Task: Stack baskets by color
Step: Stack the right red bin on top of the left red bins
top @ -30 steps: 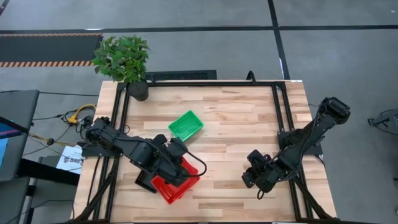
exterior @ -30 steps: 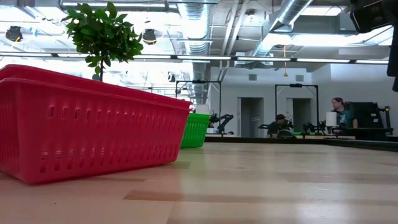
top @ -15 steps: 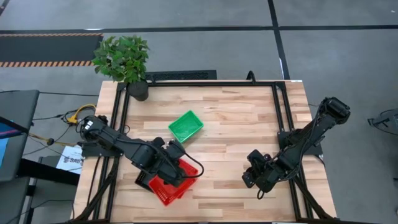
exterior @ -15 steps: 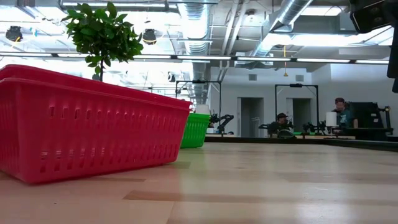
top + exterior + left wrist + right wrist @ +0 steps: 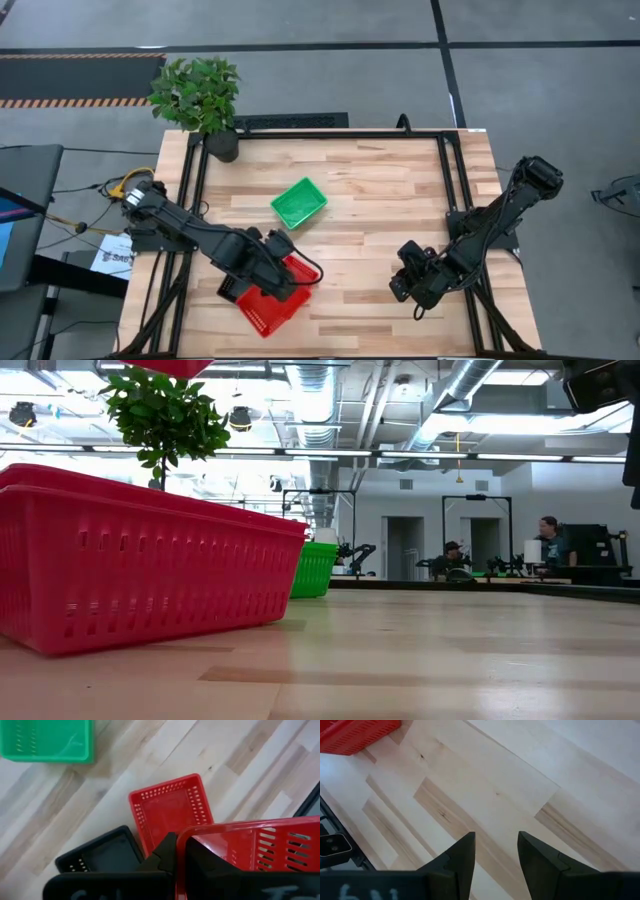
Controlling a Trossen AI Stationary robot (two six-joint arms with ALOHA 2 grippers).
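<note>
My left gripper (image 5: 274, 272) is shut on a red basket (image 5: 250, 855), held above the table's near left part; its underside (image 5: 180, 365) shows at the top edge of the low view. Under it another red basket (image 5: 170, 812) rests flat on the table, large at the left of the low view (image 5: 140, 570). A black basket (image 5: 100, 852) lies close beside that one. A green basket (image 5: 299, 202) sits near the table's middle. My right gripper (image 5: 495, 850) hovers open over bare wood at the near right (image 5: 405, 285). My left gripper holds the red basket by the rim of one wall (image 5: 181, 837), close to a corner, with one finger (image 5: 167, 851) outside the wall and the other inside. The fingers come steeply from above. The basket hangs clear of the table and of the baskets below.
A potted green plant (image 5: 200, 95) stands at the far left corner. Black frame rails (image 5: 445, 170) run along the table's left and right sides. Bare wood lies across the middle and far right. People sit at benches far behind the table (image 5: 455, 560).
My left gripper has come down and drifted a little toward the table's near left corner, still shut on the red basket. The basket has sunk with it, and its underside has just come into the top of the low view.
</note>
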